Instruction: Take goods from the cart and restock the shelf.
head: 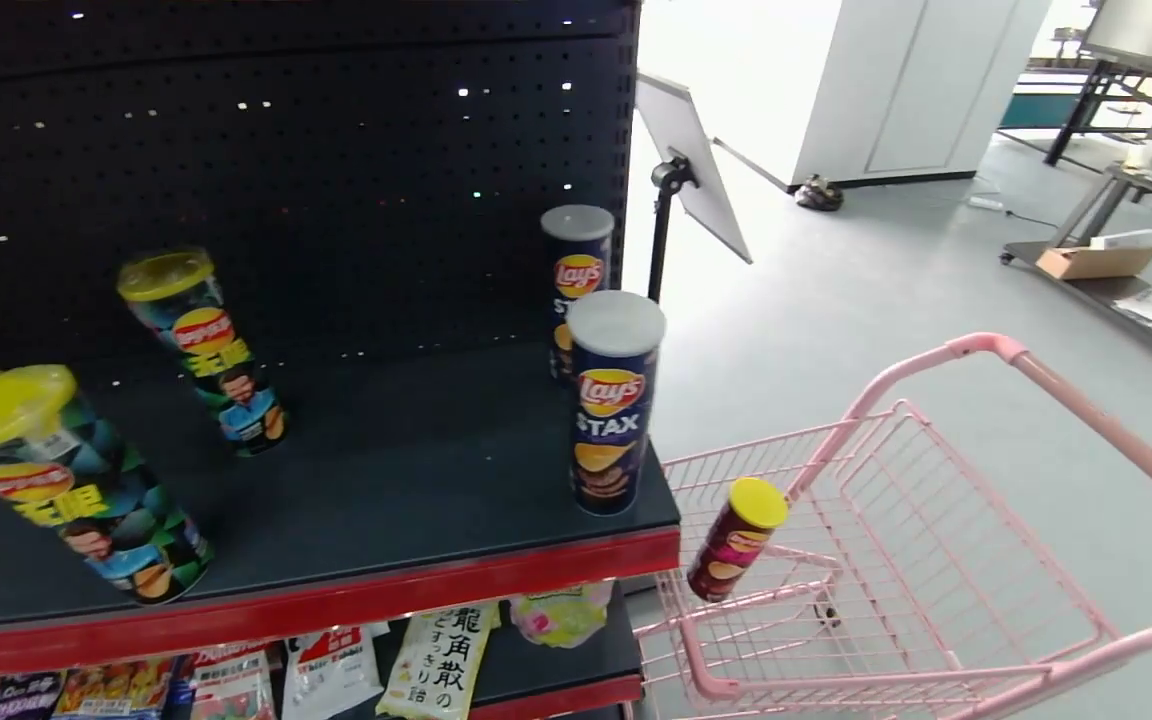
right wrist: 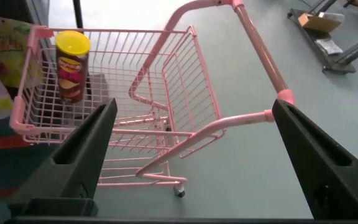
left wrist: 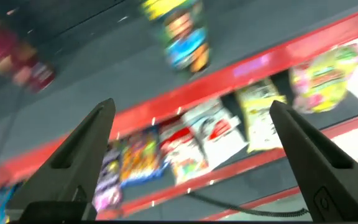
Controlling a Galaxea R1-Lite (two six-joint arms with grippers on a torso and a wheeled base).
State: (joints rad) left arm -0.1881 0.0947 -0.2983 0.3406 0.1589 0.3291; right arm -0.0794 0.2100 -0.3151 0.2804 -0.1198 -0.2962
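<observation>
Hanging wide open, my right gripper faced the cart with its can; my left gripper, equally wide, faced the shelf.

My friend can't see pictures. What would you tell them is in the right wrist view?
A pink wire shopping cart stands on a grey floor, holding one dark red chip can with a yellow lid in a corner. The right gripper, its two dark fingers spread open, points toward the cart.

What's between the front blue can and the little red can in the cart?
In the head view, just the shelf corner and the cart, its pink wire wall.
</observation>
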